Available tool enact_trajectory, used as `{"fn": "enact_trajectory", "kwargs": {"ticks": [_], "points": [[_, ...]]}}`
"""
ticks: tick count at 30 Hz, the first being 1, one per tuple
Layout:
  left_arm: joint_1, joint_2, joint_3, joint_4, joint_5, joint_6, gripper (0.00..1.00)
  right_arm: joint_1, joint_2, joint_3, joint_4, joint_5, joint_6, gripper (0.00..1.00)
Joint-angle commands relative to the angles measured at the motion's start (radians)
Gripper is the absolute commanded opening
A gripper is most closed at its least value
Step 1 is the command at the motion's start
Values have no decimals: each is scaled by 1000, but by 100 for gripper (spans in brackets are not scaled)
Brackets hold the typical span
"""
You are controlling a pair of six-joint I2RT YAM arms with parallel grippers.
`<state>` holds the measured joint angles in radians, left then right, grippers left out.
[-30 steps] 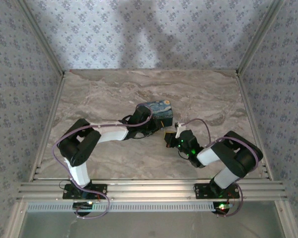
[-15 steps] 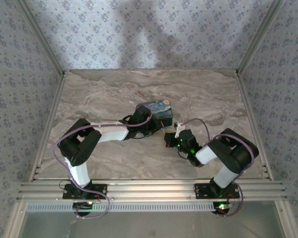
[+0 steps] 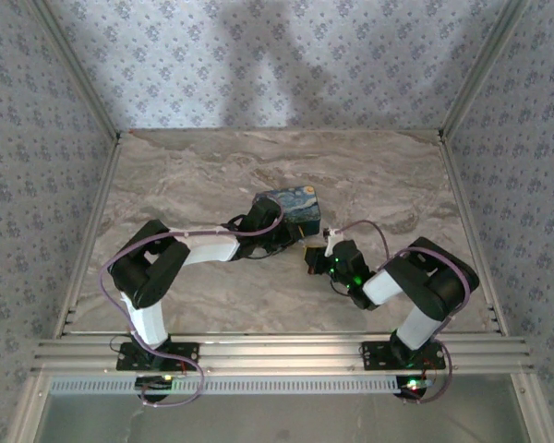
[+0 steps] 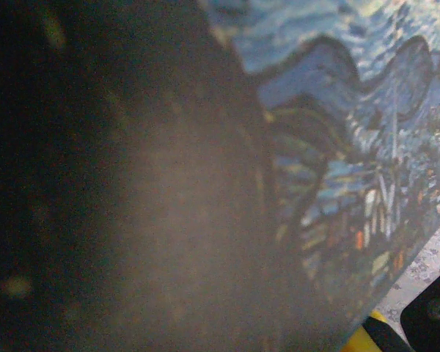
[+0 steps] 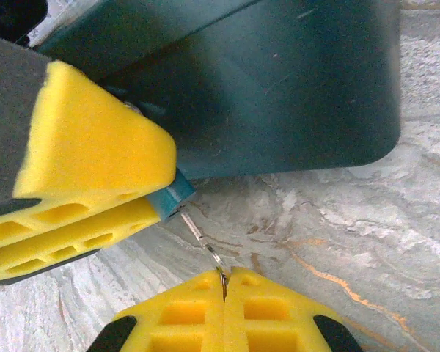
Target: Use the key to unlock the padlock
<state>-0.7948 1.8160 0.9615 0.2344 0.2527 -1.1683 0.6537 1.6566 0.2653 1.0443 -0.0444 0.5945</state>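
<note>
Right gripper (image 5: pixel 224 280), pads pressed together, pinches a thin key (image 5: pixel 204 246) just in front of the painted box (image 3: pixel 294 205). The key meets a small teal block, seemingly the padlock (image 5: pixel 177 193), at the left gripper (image 5: pixel 143 194), whose grip cannot be told. Bare worktop (image 3: pixel 379 175) spreads right of and beyond the box. The right elbow has drawn in since a second ago.

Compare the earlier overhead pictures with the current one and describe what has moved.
The right arm's elbow swung slightly toward the left arm. The right claw, shut on the thin key, stayed by the painted box; the left arm and the box did not shift.
</note>
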Motion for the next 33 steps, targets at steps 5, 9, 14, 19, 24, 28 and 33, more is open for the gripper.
{"fn": "enact_trajectory", "kwargs": {"ticks": [5, 9, 14, 19, 24, 28, 33], "points": [[-31, 22, -6, -64, 50, 21, 13, -8, -39, 35, 122, -24, 2, 0], [-32, 23, -3, -61, 50, 21, 13, 18, 3, 56, 136, -29, 9, 0], [-31, 16, -9, -53, 50, 15, 13, 27, 36, 69, 146, -35, 19, 0], [-27, 10, -12, -43, 54, 9, 13, 34, 55, 75, 144, -33, 21, 0], [9, -17, -60, -56, 31, 23, 13, 25, 9, 21, 108, 0, 23, 0], [39, -39, -98, -69, 17, 40, 13, 23, -46, -30, 55, 30, 24, 0], [51, -46, -120, -68, 15, 54, 14, 16, -115, -64, -8, 35, 24, 0]]}}
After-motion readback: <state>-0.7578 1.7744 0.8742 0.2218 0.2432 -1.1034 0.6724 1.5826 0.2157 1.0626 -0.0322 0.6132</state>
